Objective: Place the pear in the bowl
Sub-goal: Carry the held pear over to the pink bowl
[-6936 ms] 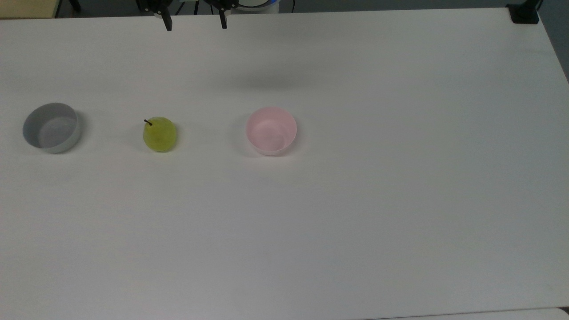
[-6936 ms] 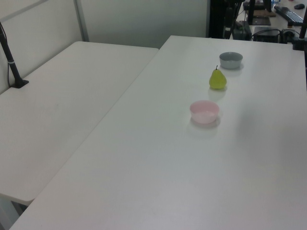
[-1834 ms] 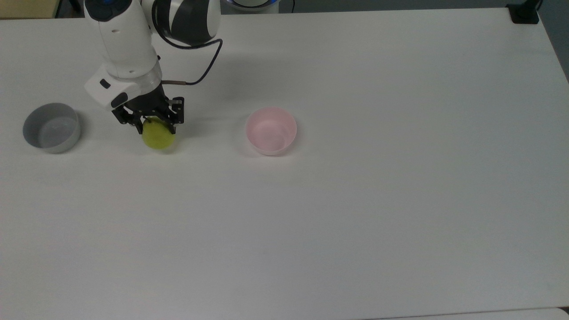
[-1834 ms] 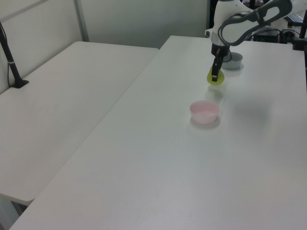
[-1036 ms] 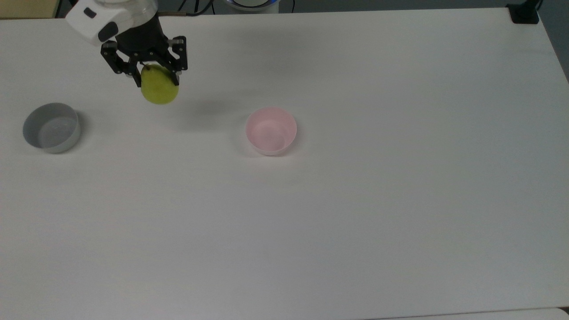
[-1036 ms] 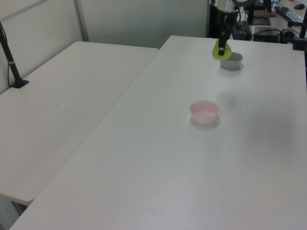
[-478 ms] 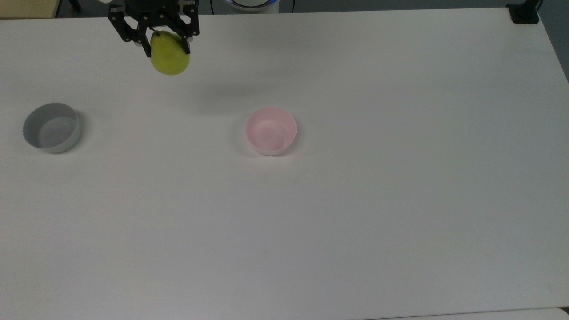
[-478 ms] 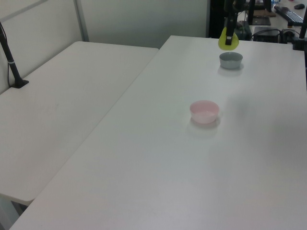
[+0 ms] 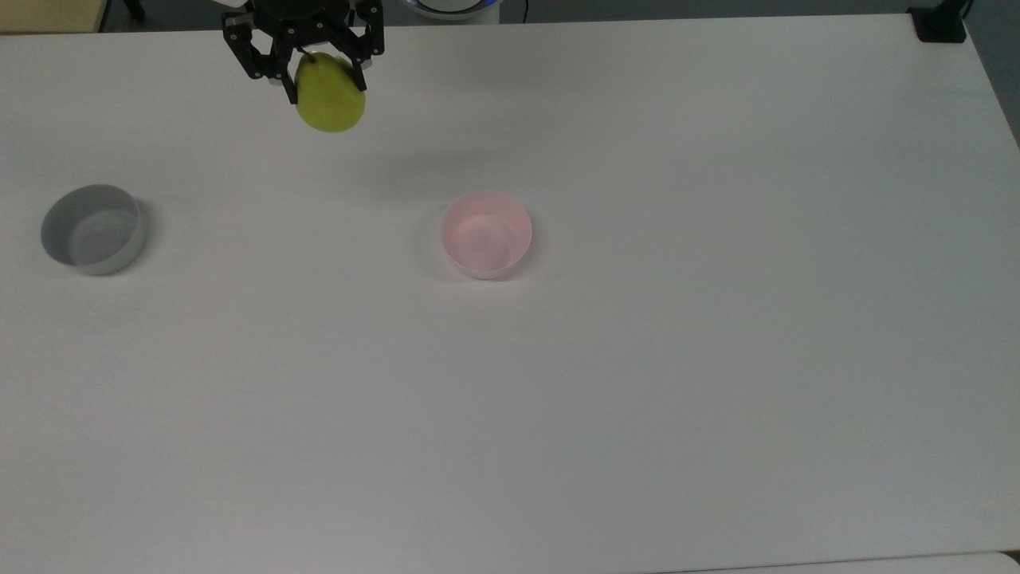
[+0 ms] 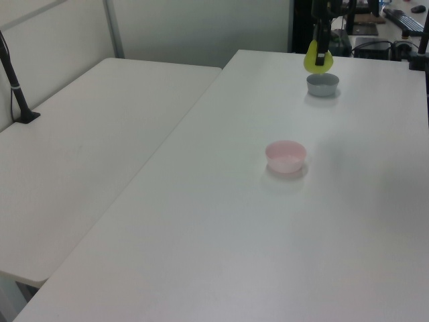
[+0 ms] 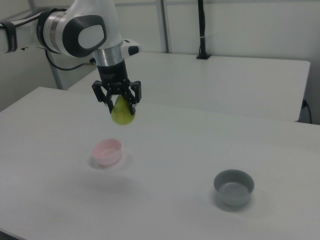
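Top view: the gripper has the pear clamped up in the air, up-left of the pink bowl; its top is cut off. Left view: pear hangs above the grey bowl, a black finger in front of it. Right view: pear hangs above the pink bowl.

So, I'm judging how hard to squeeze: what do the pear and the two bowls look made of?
Pear: probably plastic or wax, evenly yellow-green with a dull sheen; real fruit can't be excluded. Pink bowl: likely thin matte plastic, with a slightly translucent pale wall. Grey bowl: likely matte plastic too, uniform colour and straight sides.
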Robot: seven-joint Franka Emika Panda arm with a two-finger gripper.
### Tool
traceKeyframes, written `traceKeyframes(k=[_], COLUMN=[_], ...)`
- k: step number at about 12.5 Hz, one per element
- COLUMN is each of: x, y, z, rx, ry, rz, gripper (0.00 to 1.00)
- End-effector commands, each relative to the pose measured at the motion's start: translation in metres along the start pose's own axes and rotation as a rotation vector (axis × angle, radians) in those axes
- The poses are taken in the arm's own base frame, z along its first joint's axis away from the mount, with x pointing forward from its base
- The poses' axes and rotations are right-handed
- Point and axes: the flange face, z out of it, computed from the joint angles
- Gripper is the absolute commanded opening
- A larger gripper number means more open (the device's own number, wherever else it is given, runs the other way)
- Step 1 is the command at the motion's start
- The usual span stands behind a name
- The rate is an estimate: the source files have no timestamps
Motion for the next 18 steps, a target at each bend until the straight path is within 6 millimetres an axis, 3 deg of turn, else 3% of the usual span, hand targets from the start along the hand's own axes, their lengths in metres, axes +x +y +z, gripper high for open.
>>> traceKeyframes(k=[1, 3, 6, 9, 14, 18], x=[-0.008, 0.005, 0.022, 0.046, 0.060, 0.065], y=[-0.009, -0.038, -0.071, -0.098, -0.109, -0.117], z=[-0.003, 0.002, 0.011, 0.038, 0.072, 0.117], rx=[0.040, 0.049, 0.048, 0.040, 0.029, 0.024], ry=[-0.024, -0.027, -0.025, -0.022, -0.003, 0.003], rz=[-0.188, -0.245, -0.187, -0.048, 0.102, 0.162], gripper=[0.09, 0.09, 0.09, 0.09, 0.08, 0.08])
